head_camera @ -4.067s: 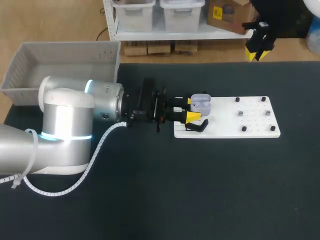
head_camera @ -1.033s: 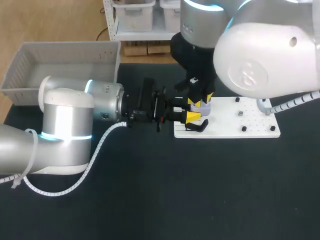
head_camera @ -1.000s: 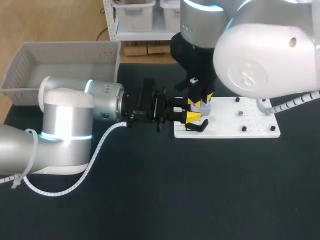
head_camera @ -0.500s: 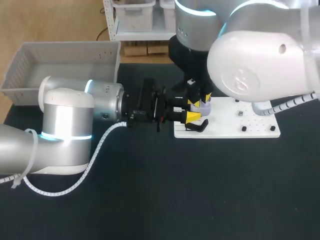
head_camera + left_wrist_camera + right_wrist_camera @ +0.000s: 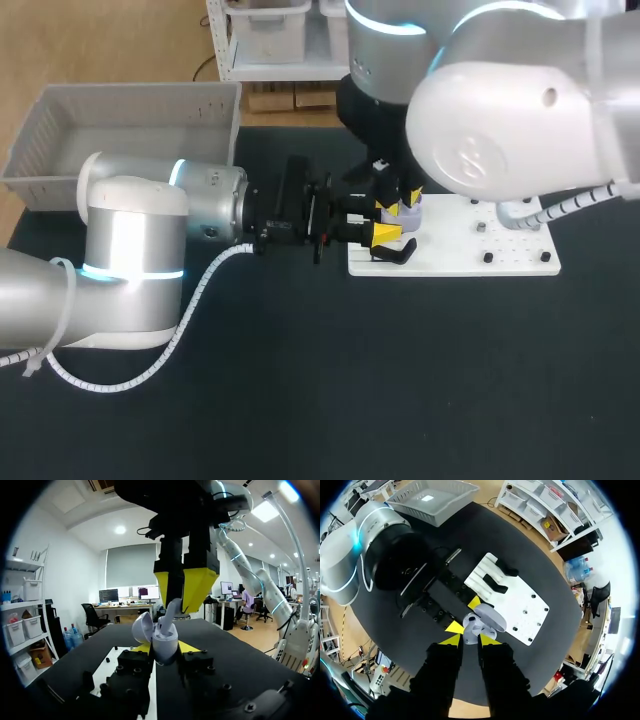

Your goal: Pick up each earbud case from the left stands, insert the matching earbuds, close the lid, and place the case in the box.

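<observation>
Head view looks down; wrist views, close in, share the case (image 5: 165,647).

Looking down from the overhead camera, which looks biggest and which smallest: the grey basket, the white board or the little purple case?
1. Grey basket, clearly the largest.
2. White board, though the right arm covers part of it.
3. Purple case, tiny and mostly hidden.

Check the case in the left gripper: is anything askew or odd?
Nothing stands out. The earbud case sits upright in the left gripper, lid open, and the right gripper holds an earbud down into it.
</observation>
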You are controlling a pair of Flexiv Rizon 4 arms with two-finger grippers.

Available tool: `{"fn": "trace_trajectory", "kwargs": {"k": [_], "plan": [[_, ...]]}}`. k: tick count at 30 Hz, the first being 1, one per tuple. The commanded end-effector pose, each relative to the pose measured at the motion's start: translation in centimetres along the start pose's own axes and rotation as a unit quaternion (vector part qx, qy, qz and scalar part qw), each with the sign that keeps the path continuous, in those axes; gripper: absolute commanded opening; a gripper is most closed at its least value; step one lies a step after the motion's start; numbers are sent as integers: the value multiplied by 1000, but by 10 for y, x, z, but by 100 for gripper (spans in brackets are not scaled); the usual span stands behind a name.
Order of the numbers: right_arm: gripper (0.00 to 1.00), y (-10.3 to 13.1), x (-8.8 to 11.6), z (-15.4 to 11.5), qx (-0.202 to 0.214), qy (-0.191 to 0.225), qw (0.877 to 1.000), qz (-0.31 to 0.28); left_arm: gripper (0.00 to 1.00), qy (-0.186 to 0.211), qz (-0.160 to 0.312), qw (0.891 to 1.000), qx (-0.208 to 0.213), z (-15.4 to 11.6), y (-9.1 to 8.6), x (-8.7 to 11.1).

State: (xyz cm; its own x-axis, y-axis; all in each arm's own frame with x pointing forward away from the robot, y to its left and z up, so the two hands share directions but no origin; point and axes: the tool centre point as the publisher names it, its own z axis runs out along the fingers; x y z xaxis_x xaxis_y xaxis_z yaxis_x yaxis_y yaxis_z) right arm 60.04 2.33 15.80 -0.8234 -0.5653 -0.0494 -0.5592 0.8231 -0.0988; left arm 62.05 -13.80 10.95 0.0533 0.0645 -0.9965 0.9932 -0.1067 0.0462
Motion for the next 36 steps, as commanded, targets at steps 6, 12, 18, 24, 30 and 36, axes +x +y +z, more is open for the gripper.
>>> {"fn": "trace_trajectory", "kwargs": {"k": [6, 12, 18, 24, 30, 36], "plan": [[0, 0, -2, 1, -1, 3, 1000, 1, 0, -1, 2, 1000, -3, 0, -1, 1], [0, 0, -2, 3, -1, 4, 1000, 1, 0, -1, 2, 1000, -3, 0, -1, 1], [0, 0, -3, 5, -2, 5, 1000, -1, 0, -1, 2, 1000, -3, 0, -1, 1], [0, 2, -3, 7, -3, 8, 1000, -3, 0, -1, 2, 1000, -3, 0, -1, 1], [0, 1, -3, 10, -3, 10, 1000, -4, 0, -1, 2, 1000, -3, 0, -1, 1], [0, 2, -3, 11, -3, 12, 1000, -4, 0, -1, 2, 1000, -3, 0, -1, 1]]}}
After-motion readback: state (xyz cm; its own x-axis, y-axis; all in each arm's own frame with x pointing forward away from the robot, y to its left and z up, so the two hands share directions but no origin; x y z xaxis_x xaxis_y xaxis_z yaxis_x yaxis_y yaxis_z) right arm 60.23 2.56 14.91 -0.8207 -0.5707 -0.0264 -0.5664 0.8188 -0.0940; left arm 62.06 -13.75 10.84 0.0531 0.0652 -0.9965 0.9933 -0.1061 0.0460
